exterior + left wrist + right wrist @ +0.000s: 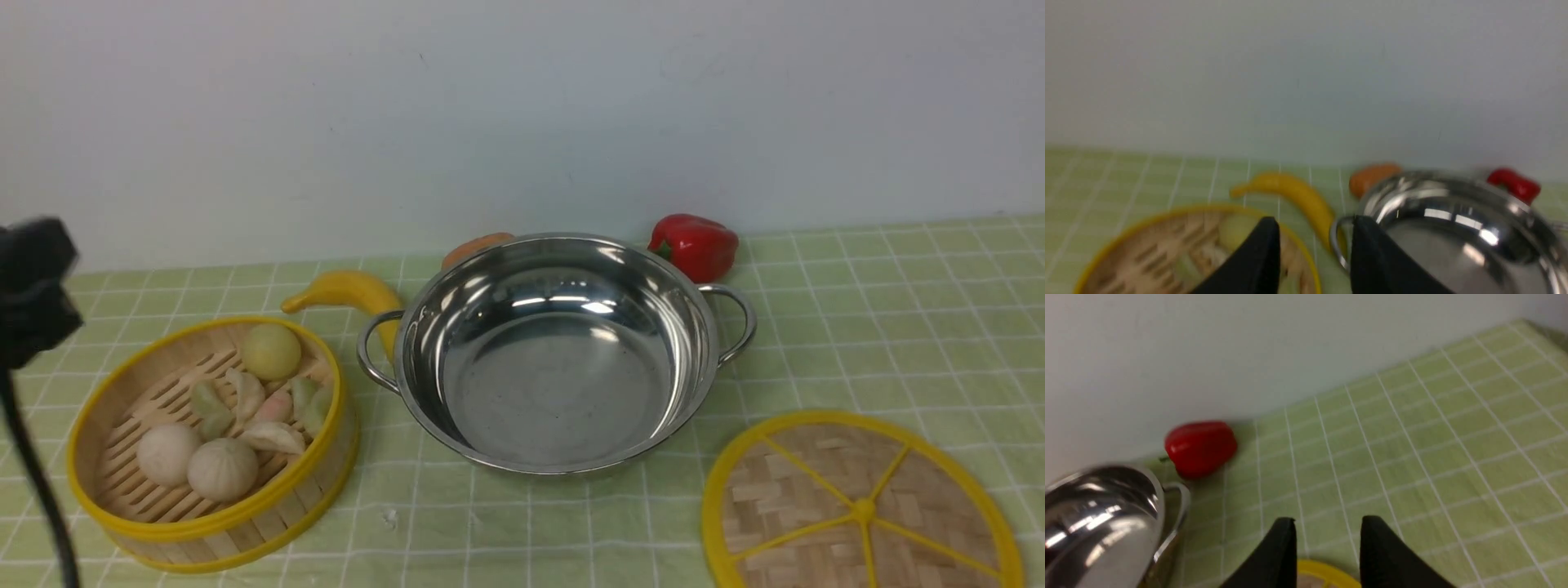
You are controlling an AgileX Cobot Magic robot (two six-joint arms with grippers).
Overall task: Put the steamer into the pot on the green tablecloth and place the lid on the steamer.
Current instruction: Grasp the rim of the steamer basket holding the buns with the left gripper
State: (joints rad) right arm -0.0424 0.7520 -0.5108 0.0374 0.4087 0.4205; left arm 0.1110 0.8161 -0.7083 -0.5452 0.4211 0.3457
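Starting the first step: the steamer (245,532) is not yet lifted and the pot (555,392) is empty.
The steamer, loaded with buns (222,469), sits on the green tablecloth (857,327) at the near left, just beside the pot's left handle. The lid (857,510) lies flat at the near right. The left tool (1314,220) hangs high, well clear of the steamer, fingers apart with nothing between them. The right tool (1327,519), likewise parted and bare, hovers high on the near side of the lid. Next, I judge, the left tool must clamp the steamer's rim, lift it level and lower it into the pot.
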